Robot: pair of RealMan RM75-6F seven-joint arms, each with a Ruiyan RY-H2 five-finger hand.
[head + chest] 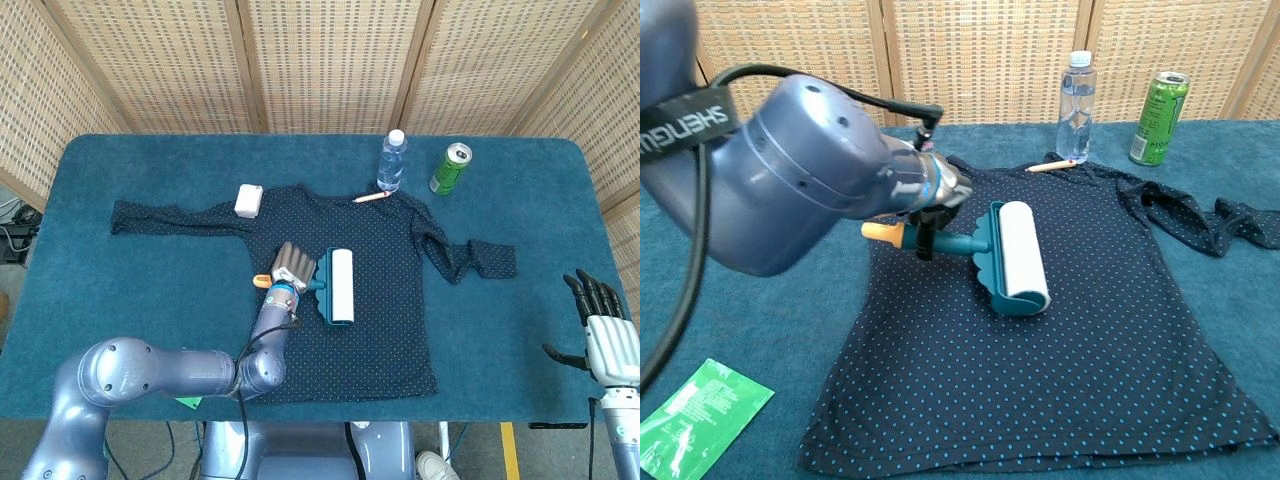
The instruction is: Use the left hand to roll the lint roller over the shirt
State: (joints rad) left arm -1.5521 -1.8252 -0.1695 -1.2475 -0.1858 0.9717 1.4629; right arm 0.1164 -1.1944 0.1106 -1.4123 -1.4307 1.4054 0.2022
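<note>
Lint roller [1020,256]: on shirt [1070,330] mid-chest — my left hand [292,266] grips its handle.
Progress: rolling underway — lower and right shirt areas left, I judge.
Right hand [606,335]: fingers spread, holding nothing.

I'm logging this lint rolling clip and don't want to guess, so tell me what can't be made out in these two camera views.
- Left robot hand fingertips on the lint roller handle: head view, hidden under the hand.
- White block by the shirt collar: chest view, hidden behind the arm.
- Green packet: head view, almost wholly under the arm.
- Right robot hand: outside the chest view.
- Green can label: too small to read.
</note>
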